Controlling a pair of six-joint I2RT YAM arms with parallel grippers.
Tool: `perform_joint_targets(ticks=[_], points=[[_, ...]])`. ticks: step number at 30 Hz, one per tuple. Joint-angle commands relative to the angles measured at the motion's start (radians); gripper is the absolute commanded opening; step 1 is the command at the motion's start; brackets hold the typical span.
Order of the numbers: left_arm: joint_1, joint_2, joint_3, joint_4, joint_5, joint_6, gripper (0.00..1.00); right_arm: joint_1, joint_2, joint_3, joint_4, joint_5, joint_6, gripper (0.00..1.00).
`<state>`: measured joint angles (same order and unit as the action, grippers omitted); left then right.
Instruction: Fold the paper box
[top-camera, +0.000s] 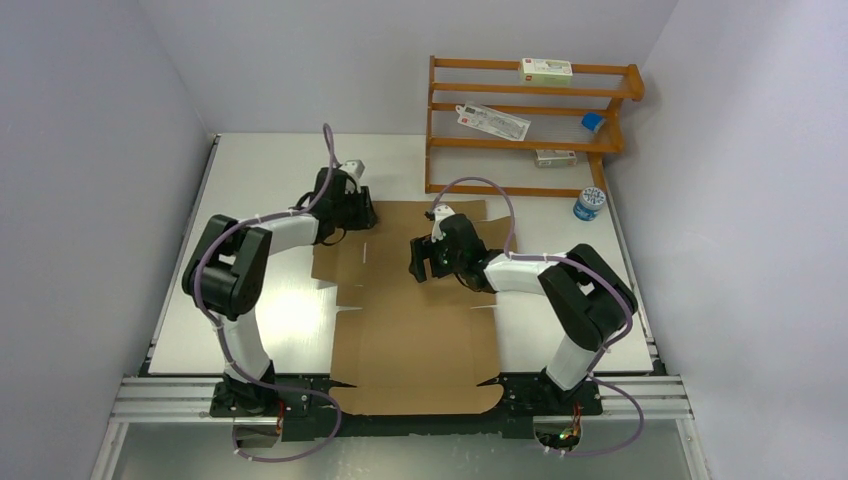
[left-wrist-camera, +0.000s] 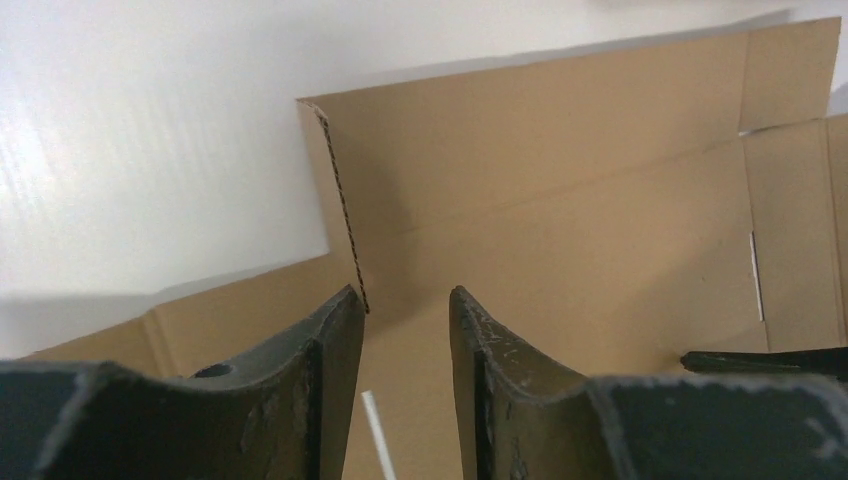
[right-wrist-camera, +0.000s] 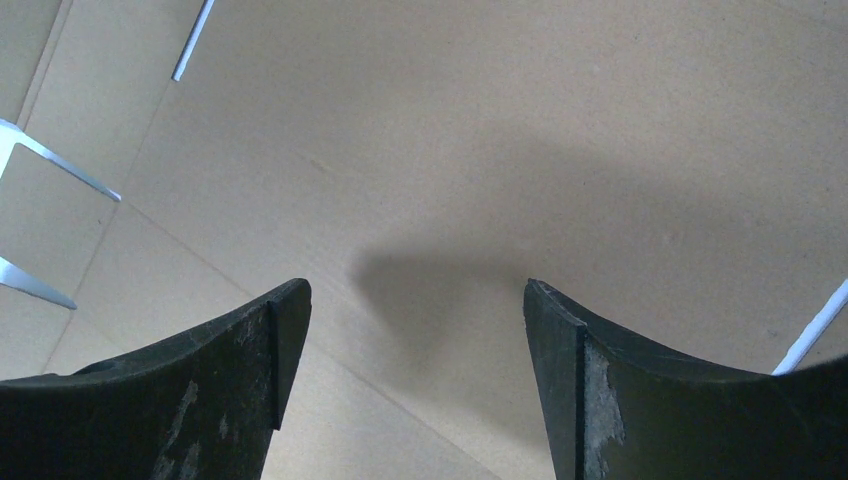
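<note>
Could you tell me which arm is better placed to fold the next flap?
Probably the left: the left gripper sits at a raised flap edge of the paper box; the right gripper hovers open over flat panel.

The left arm (top-camera: 290, 228) hides part of the paper box's (top-camera: 420, 330) far-left corner

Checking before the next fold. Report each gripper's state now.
Left gripper: open, narrow gap, a raised flap of the paper box beside one fingertip.
Right gripper: open wide, holding nothing.

Black-and-white arms (top-camera: 290, 230) — lilac cables (top-camera: 328, 145), scuffed jaws
</note>
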<state>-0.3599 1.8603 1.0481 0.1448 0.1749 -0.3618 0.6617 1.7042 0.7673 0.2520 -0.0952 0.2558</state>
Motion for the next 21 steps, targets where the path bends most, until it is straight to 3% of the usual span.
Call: perform_joint_targets(ticks=[1, 8, 12, 21], points=[[-0.066, -0.036, 0.015, -0.021, -0.070, 0.061, 0.41, 0.012, 0.050, -0.013, -0.061, 0.002, 0.002, 0.82], [-0.088, -0.169, -0.028, -0.102, -0.190, -0.065, 0.50, 0.013, 0.009, -0.002, -0.076, 0.010, 0.003, 0.83], [-0.088, -0.291, -0.051, -0.257, -0.264, -0.145, 0.58, 0.012, -0.029, 0.014, -0.089, 0.014, 0.000, 0.83], [-0.088, -0.575, -0.317, -0.397, -0.237, -0.219, 0.66, 0.013, -0.073, 0.041, -0.093, 0.009, -0.007, 0.85]])
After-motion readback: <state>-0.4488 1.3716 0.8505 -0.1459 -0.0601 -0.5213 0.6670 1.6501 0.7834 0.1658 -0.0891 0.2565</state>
